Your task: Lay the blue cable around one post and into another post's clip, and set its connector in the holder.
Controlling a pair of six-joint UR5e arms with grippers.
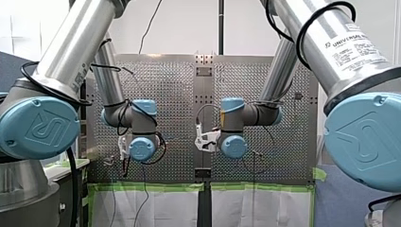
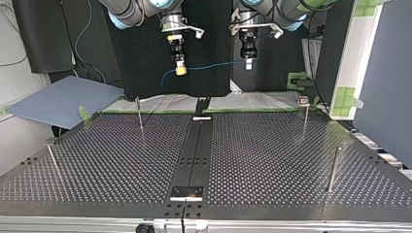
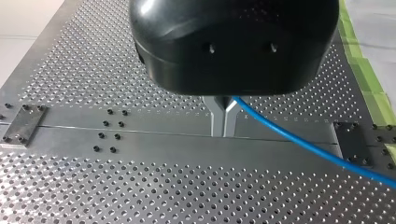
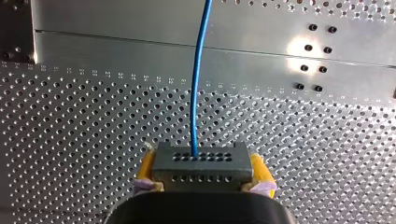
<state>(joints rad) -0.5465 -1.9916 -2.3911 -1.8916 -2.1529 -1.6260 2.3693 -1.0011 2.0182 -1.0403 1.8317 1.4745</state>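
Observation:
Both grippers hang well above the perforated table (image 2: pixel 272 160). In the top view my right gripper (image 2: pixel 180 71), with yellow pads, is shut on the cable's connector. In its wrist view the dark grey connector (image 4: pixel 201 165) sits between the yellow pads (image 4: pixel 145 169), and the blue cable (image 4: pixel 198 84) leaves it straight ahead. The blue cable (image 2: pixel 214 67) spans to my left gripper (image 2: pixel 248 64) at the top view's right. In the left wrist view its metal fingers (image 3: pixel 217 122) are shut on the blue cable (image 3: pixel 299 140), which trails off to one side.
Thin upright posts stand on the table in the top view: one (image 2: pixel 140 114) at the back left, one with a clip top (image 2: pixel 305 115) at the back right, one (image 2: pixel 333 169) at the right, one (image 2: pixel 52 160) at the left. A small holder plate (image 2: pixel 186 193) sits on the centre rail.

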